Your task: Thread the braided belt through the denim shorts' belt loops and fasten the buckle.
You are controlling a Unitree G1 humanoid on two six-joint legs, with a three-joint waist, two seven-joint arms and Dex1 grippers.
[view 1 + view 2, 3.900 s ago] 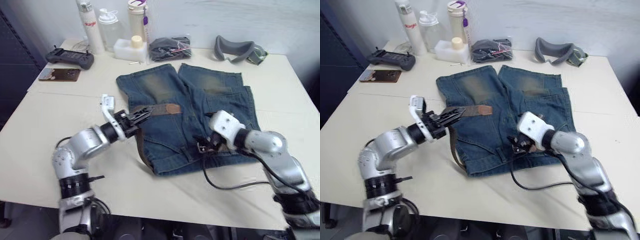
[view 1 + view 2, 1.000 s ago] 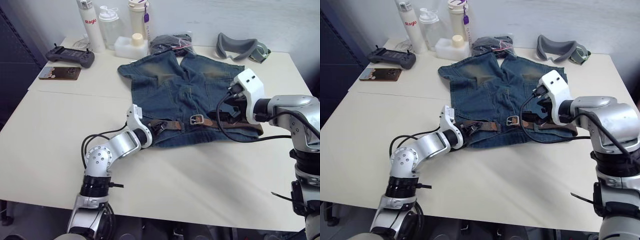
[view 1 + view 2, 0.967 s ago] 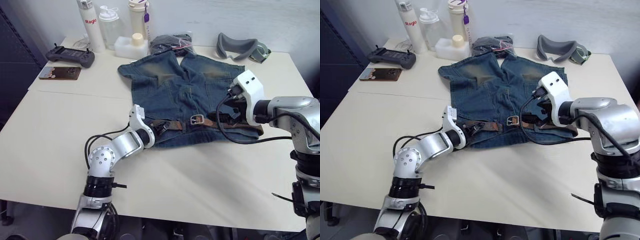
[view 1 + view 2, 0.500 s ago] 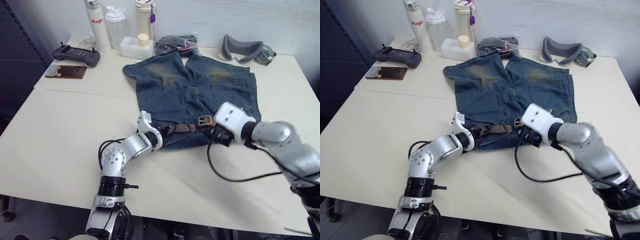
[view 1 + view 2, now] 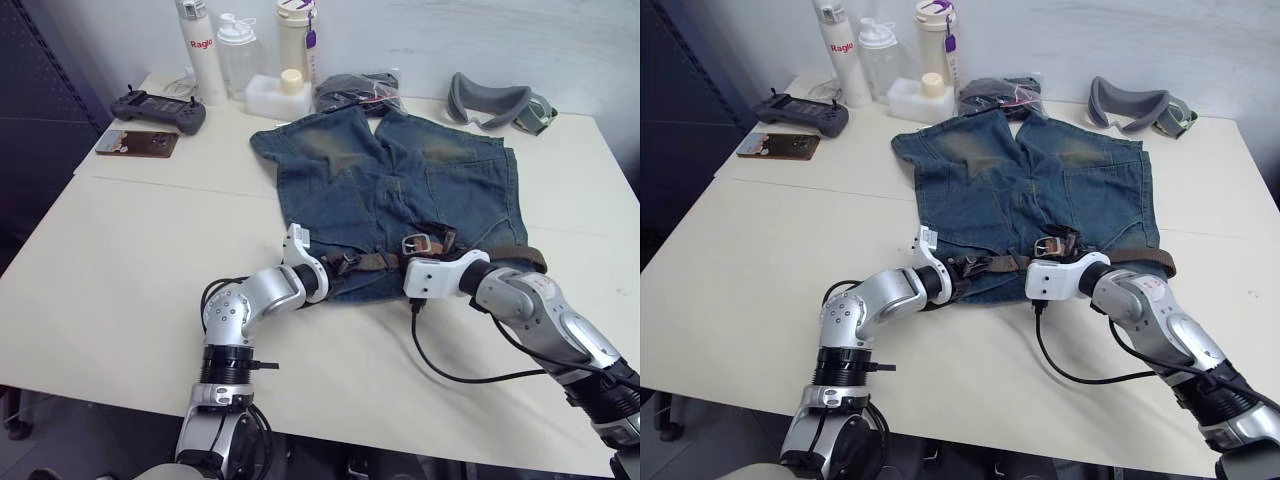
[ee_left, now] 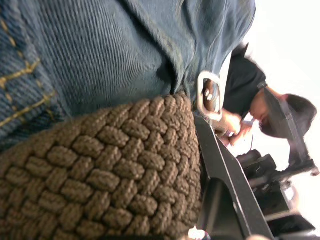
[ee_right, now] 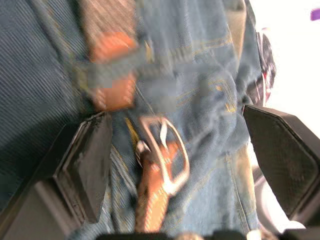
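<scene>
Belt point(image 5: 375, 261) lies along shorts' point(image 5: 400, 190) waistband, apparently threaded. Buckle point(image 5: 416, 244) at waistband centre, seemingly unfastened. Left pincer point(image 5: 335, 268) clenched on belt; right pincer point(image 7: 175, 165) spread wide around buckle.

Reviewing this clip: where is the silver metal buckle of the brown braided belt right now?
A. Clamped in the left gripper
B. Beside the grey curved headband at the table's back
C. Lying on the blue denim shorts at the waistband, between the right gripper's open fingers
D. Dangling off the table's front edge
C. The silver metal buckle lies on the blue denim shorts at the waistband, framed by the right gripper's spread black fingers.
</scene>
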